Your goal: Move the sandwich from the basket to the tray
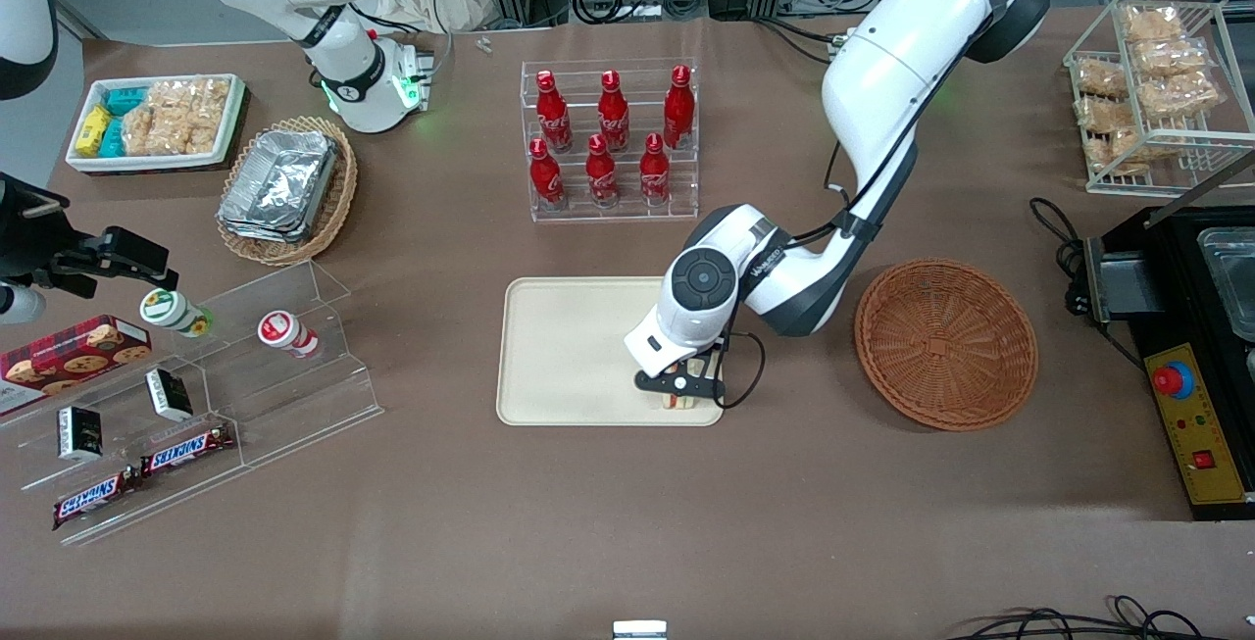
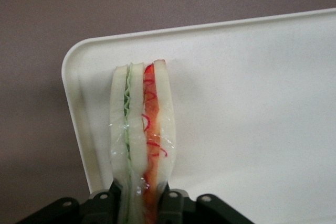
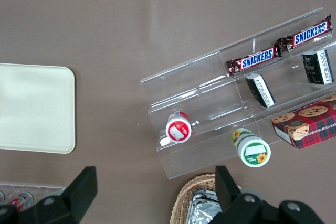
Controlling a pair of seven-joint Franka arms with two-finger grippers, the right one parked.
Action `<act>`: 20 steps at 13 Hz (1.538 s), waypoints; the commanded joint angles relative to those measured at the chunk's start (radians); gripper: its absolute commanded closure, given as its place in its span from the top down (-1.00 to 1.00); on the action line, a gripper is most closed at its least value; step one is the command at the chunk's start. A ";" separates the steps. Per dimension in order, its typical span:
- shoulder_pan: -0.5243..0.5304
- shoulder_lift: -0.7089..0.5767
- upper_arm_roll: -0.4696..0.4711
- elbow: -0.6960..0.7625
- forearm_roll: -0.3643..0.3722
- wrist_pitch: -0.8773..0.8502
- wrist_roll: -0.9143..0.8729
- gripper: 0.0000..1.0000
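The sandwich (image 2: 140, 124) is a wrapped wedge of pale bread with green and red-orange layers. It stands on edge over the corner of the cream tray (image 2: 252, 103) that is nearest the front camera and closest to the basket. My gripper (image 2: 139, 198) is shut on it, the fingers pinching both bread faces. In the front view the gripper (image 1: 678, 391) is low over that tray (image 1: 569, 346) corner, with the sandwich (image 1: 678, 402) just showing under it. The round reddish-brown basket (image 1: 946, 341) lies beside the tray toward the working arm's end, with nothing in it.
A clear rack of red bottles (image 1: 610, 140) stands farther from the front camera than the tray. An acrylic shelf of snacks (image 1: 196, 385), a tan oval basket with foil containers (image 1: 286, 189) and a white bin (image 1: 157, 121) lie toward the parked arm's end. A black machine (image 1: 1191, 346) sits past the basket.
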 commanded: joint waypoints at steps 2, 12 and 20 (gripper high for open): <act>-0.001 -0.004 0.004 -0.017 0.021 0.014 -0.002 0.86; 0.094 -0.312 0.002 -0.017 0.003 -0.273 -0.099 0.98; 0.369 -0.587 0.001 -0.123 -0.132 -0.460 0.118 0.97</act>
